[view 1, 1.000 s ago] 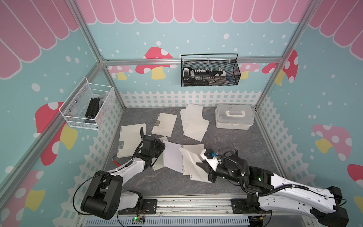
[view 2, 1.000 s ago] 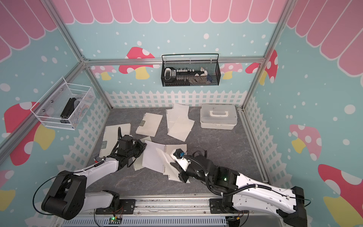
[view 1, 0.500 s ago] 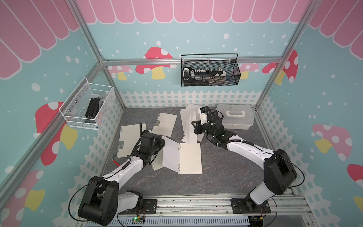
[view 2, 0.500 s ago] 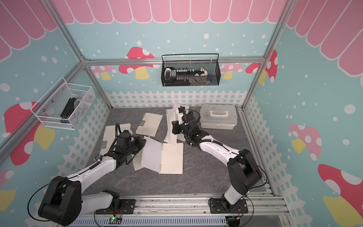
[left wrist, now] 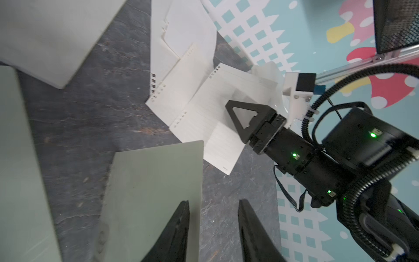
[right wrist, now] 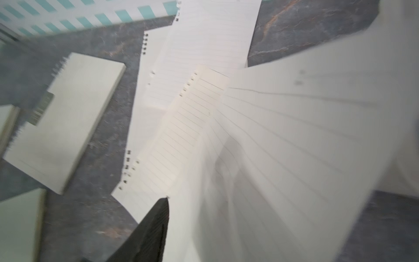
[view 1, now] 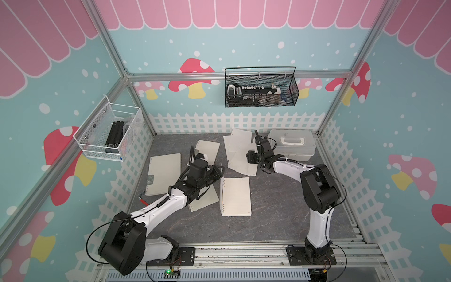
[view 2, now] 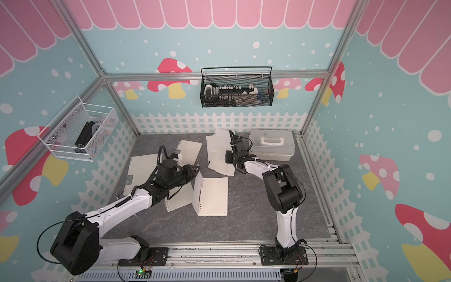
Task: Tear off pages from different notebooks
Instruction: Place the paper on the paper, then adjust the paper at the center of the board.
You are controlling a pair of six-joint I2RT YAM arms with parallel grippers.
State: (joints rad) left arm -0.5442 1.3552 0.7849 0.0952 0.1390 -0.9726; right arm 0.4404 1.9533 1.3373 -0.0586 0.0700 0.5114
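Observation:
Several cream notebooks lie on the grey floor: a large one (view 1: 164, 174) at the left, one (view 1: 207, 151) behind it, one (view 1: 203, 200) under my left arm, and one lying open (view 1: 235, 196) in the middle. Torn pages (view 1: 240, 151) are heaped at the back. My left gripper (view 1: 219, 171) (left wrist: 214, 202) is open and holds nothing; one finger overlaps a cover's edge (left wrist: 154, 192). My right gripper (view 1: 256, 138) is open over the heap. In the right wrist view one finger (right wrist: 158, 226) shows, and a loose blurred page (right wrist: 294, 136) hides the other.
A white lidded box with a handle (view 1: 291, 146) stands at the back right, close to my right arm. A white picket fence (view 1: 219, 122) rings the floor. A black wire basket (view 1: 261, 90) and a white one (view 1: 109, 134) hang on the walls.
My right arm swung from the middle notebook at the front to the page heap at the back and opened. My left gripper opened too and shifted slightly.

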